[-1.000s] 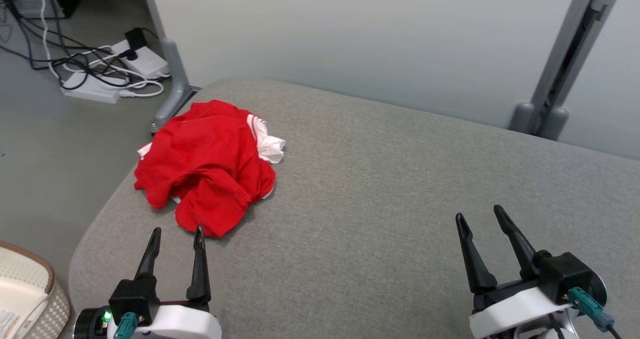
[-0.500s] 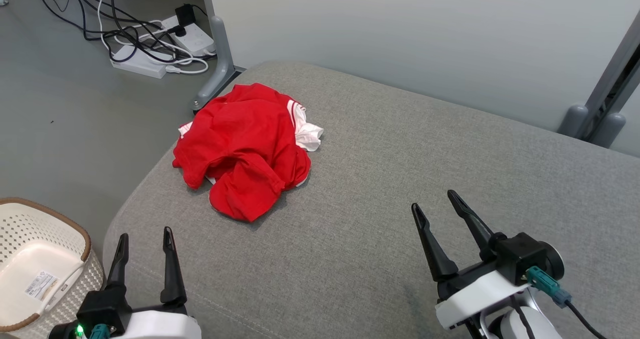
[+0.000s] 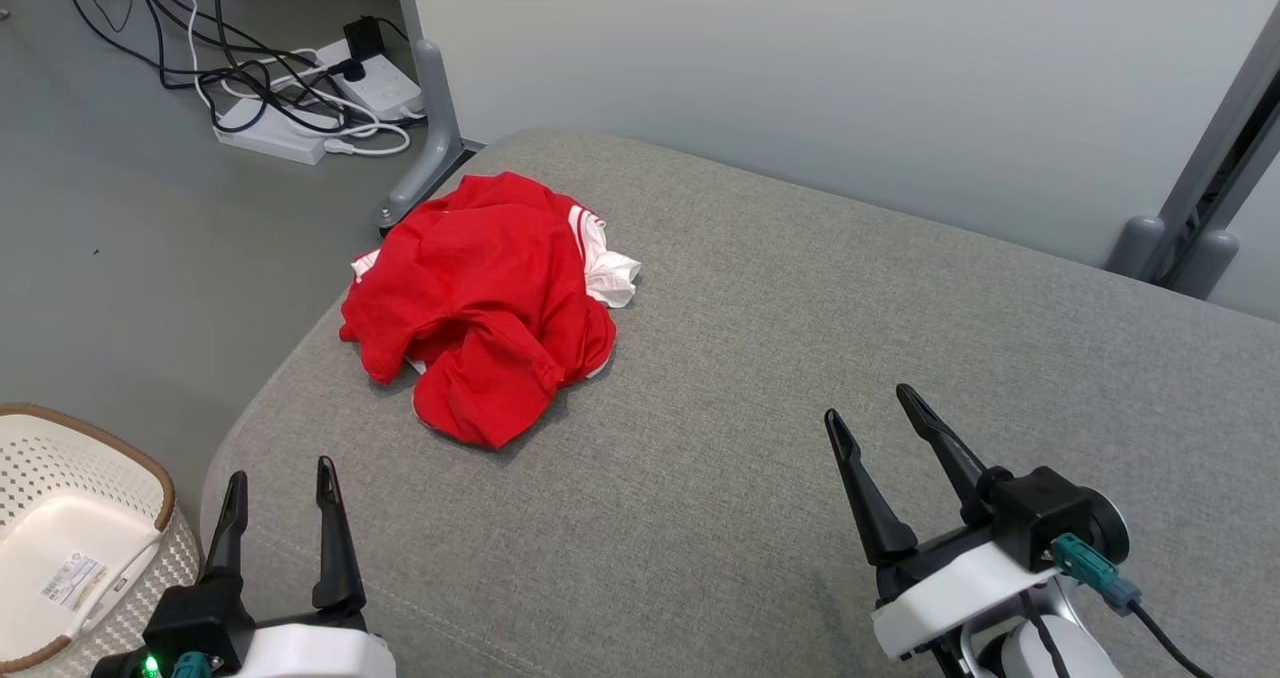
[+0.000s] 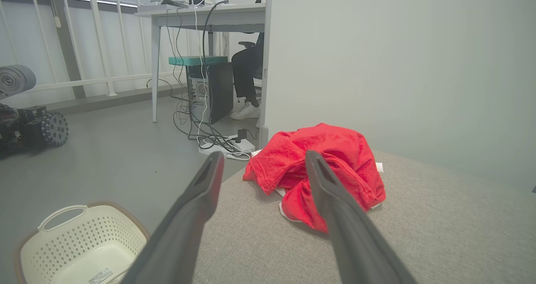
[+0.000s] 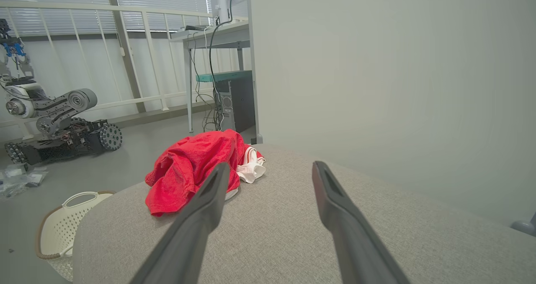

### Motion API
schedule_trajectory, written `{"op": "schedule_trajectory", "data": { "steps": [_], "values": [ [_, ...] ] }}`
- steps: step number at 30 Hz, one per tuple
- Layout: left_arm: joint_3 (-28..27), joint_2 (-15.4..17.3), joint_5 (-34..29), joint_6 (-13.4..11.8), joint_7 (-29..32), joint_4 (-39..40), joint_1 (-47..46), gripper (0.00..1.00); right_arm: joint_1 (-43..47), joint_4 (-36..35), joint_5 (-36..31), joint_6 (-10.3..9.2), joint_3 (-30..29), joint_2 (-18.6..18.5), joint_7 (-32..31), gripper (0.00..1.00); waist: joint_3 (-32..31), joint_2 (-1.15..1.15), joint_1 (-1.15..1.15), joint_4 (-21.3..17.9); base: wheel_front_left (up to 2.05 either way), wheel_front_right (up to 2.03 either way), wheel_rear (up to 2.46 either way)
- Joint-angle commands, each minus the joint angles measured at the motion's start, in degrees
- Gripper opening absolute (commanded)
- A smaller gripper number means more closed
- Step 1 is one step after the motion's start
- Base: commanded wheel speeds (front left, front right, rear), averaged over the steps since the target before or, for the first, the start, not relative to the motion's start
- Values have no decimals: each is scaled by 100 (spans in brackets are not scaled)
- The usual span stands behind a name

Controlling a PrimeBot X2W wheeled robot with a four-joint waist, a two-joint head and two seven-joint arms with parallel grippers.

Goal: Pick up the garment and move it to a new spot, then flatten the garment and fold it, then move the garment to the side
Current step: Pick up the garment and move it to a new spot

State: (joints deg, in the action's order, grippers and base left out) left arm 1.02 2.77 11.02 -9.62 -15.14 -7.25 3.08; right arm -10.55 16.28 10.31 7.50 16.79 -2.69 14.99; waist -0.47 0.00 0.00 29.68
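Observation:
A crumpled red garment (image 3: 480, 298) with white trim lies in a heap near the far left corner of the grey cushioned surface (image 3: 800, 338). My left gripper (image 3: 280, 476) hovers open over the near left edge, well short of the garment (image 4: 335, 166). Over the near right part of the surface, my right gripper (image 3: 868, 406) stands open and empty, far to the right of the garment (image 5: 188, 166).
A cream perforated basket (image 3: 60, 518) stands on the floor at the lower left. Power strips and cables (image 3: 300, 88) lie on the floor beyond the surface's corner. A pale partition wall (image 3: 800, 78) with grey posts (image 3: 430, 118) backs the surface. A tracked robot (image 5: 54, 125) sits on the floor.
The head camera has swung left and shifted, so the whole picture moved and the basket came further into sight. Both grippers stay open; the garment lies unchanged.

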Motion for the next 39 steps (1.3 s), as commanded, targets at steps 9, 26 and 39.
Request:
{"op": "schedule_trajectory", "data": {
  "steps": [9, 26, 39],
  "values": [
    [13, 19, 77, 140, -5, -205, -195, 100, 128, -125, -204, -2, -231, -39, 28, 100, 179, 0, 0, 20, 0, 0, 0],
    [-123, 585, 743, 923, 510, -1776, -2104, 100, -303, -606, -1311, -2, -585, -43, -23, 100, 1604, 0, 0, -570, 0, 0, 0],
    [71, 1304, 1231, 1591, 2057, -2896, -3934, 100, -548, -833, -1656, -2, -609, -75, -181, 100, 2269, 0, 0, -979, 0, 0, 0]
  ]
}}
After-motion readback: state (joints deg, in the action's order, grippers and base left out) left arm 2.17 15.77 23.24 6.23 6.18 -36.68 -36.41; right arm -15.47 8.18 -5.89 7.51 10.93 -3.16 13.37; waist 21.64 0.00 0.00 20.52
